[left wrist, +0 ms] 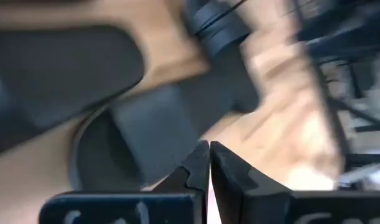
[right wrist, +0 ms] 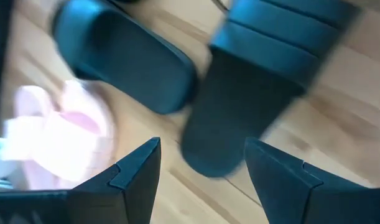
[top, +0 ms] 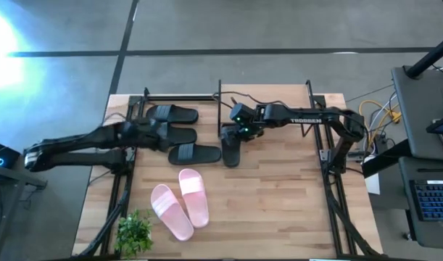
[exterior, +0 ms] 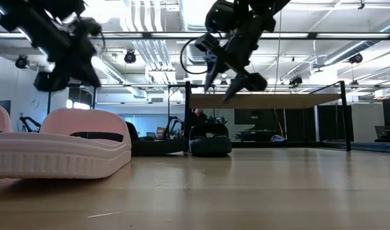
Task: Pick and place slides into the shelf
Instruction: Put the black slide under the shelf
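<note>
Three black slides lie side by side near the table's far left (top: 174, 134), soles down. My left gripper (top: 163, 135) hovers over them, shut and empty (left wrist: 209, 158), raised off the table in the low view (exterior: 54, 80). A fourth black slide (top: 230, 150) lies by the shelf's left post (right wrist: 239, 118). My right gripper (top: 234, 133) hangs open above it (right wrist: 202, 146), clear of it (exterior: 236, 86). Two pale pink slides (top: 181, 203) rest on the table nearer the front (exterior: 60, 150). The shelf (exterior: 277, 100) stands at the table's far side.
A small green plant (top: 134, 232) stands at the table's near left corner. Black metal frame rails (top: 330, 181) run along the table's left and right sides. Bare wood (top: 279, 203) lies on the near right of the table.
</note>
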`<state>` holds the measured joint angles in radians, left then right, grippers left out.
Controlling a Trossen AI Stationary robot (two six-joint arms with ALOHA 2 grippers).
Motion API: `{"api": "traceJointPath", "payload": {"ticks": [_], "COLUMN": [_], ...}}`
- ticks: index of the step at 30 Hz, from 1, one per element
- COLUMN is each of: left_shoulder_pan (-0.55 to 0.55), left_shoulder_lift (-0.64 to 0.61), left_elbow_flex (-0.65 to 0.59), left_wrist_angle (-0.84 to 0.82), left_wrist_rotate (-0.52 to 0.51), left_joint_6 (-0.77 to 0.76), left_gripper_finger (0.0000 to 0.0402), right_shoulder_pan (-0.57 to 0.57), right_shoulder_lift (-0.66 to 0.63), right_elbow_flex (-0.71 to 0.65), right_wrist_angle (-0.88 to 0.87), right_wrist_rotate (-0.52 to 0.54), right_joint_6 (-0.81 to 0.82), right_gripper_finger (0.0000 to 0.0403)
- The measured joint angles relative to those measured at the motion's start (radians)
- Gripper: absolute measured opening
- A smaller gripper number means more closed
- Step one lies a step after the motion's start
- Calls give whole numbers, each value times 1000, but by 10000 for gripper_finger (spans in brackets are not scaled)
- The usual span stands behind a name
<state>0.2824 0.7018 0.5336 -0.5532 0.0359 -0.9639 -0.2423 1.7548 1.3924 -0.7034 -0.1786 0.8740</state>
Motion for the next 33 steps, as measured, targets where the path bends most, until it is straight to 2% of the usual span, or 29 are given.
{"api": "traceJointPath", "payload": {"ticks": [3,5,9,12,15,19,22,26,29,33], "left_shoulder_pan": [2,2,5,5,5,5,5,5,5,5], "left_shoulder_lift": [19,0,-73,-147,-210,-257,-261,-225,-180,-124], "left_elbow_flex": [-73,-132,-256,-328,-381,-416,-425,-426,-426,-425], "left_wrist_angle": [78,209,399,439,436,437,431,335,335,421], "left_wrist_rotate": [6,38,56,64,71,72,81,86,86,70], "left_joint_6": [-58,-107,-256,-352,-451,-496,-497,-494,-490,-474], "left_gripper_finger": [0,0,0,7,35,97,150,208,227,230], "right_shoulder_pan": [13,25,45,52,55,55,55,55,55,55], "right_shoulder_lift": [-25,-45,-92,-130,-170,-222,-262,-307,-332,-348], "right_elbow_flex": [-19,-35,-88,-134,-182,-243,-288,-349,-386,-411], "right_wrist_angle": [-44,-66,-64,-60,-45,-37,2,51,67,76], "right_wrist_rotate": [44,64,76,84,89,99,102,111,129,131], "right_joint_6": [1,3,29,59,89,123,153,200,233,253], "right_gripper_finger": [224,224,224,224,224,224,224,224,224,224]}}
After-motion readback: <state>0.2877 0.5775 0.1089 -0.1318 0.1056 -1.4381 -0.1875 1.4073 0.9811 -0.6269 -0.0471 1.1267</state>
